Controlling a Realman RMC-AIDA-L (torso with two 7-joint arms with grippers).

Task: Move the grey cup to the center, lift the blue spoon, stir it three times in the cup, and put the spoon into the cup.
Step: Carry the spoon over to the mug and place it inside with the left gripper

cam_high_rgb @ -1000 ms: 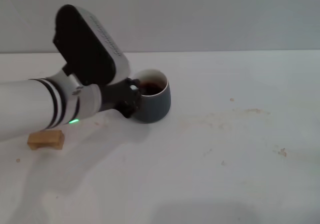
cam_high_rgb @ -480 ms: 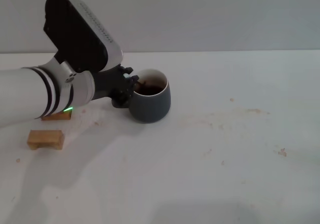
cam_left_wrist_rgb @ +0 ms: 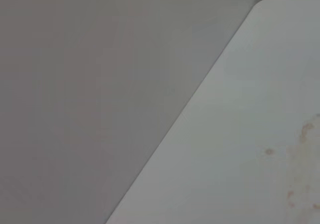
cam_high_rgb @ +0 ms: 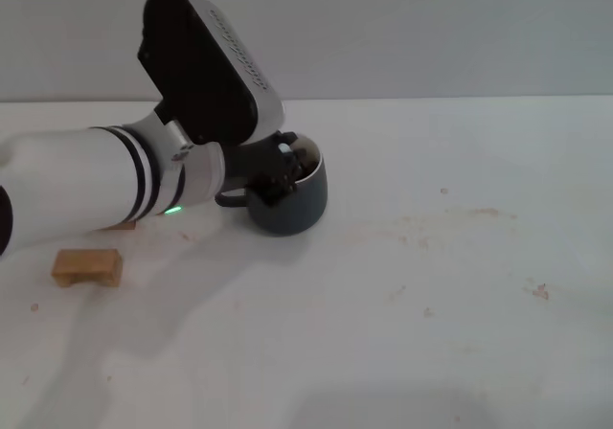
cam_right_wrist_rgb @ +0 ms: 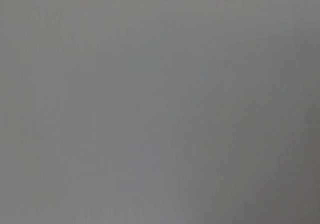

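At the left edge of the head view, a tan block point(cam_high_rgb: 87, 267) is seen lying on the white table point(cam_high_rgb: 460, 304), low in the left part of the frame. A second, orange-brown block point(cam_high_rgb: 123, 225) is partly hidden under the arm just above it.

The upper left and centre-left of the frame are filled by the left arm, whose left gripper point(cam_high_rgb: 283, 169) is placed at the near rim of the grey cup point(cam_high_rgb: 292, 199). Whether its fingers are spread or closed cannot be told, since they are seen only as a dark mass over the cup's mouth. The cup is found slightly left of the frame's centre, upright on the table, with its loop handle turned toward the arm.

Only a small part of the blue spoon can be made out, at the left gripper's fingers; the rest may be hidden inside the cup behind the fingers, but this cannot be confirmed. Only wall and bare table are shown in the left wrist view. The right gripper is not seen anywhere.

Several risks are judged to follow. The cup could be tipped or dragged if the rim is caught by the fingers. Dark liquid could be spilled onto the table by a fast stirring sweep. The spoon could be dropped outside the cup if it is released off-centre.
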